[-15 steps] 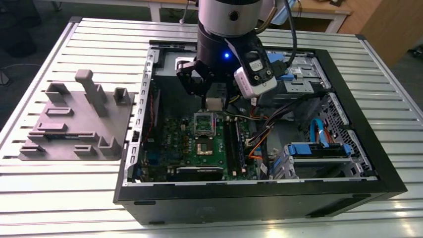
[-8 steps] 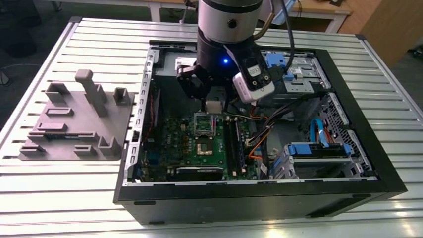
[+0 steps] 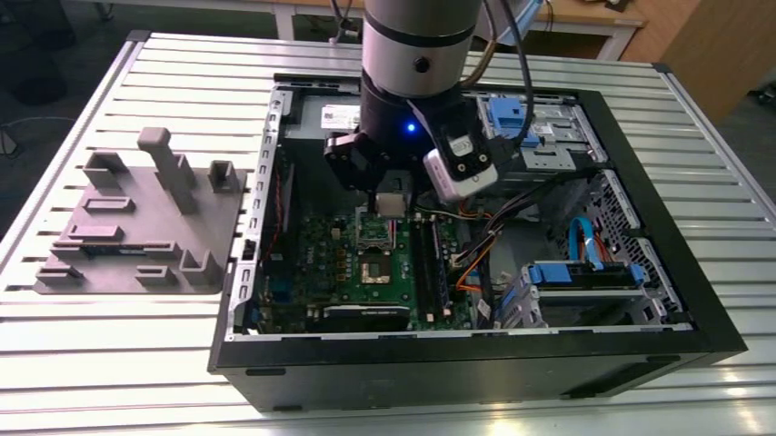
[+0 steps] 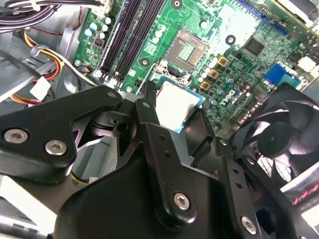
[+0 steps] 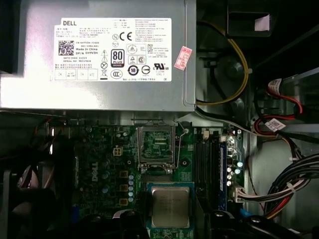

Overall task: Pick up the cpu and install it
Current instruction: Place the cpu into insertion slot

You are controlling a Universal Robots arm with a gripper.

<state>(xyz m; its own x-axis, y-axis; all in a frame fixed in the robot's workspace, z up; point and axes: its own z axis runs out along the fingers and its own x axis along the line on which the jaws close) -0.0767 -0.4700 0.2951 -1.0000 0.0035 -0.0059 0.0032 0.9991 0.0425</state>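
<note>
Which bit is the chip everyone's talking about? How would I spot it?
Look into the open computer case on the slatted table, at the green motherboard. Just above it, pinched in the robot's claw, is the cpu: a small flat square with a silvery top, unlike the dark framed socket on the board.

Slatted metal table (image 3: 109,363), open computer case (image 3: 461,374), grey fixture tray (image 3: 127,238)
</note>
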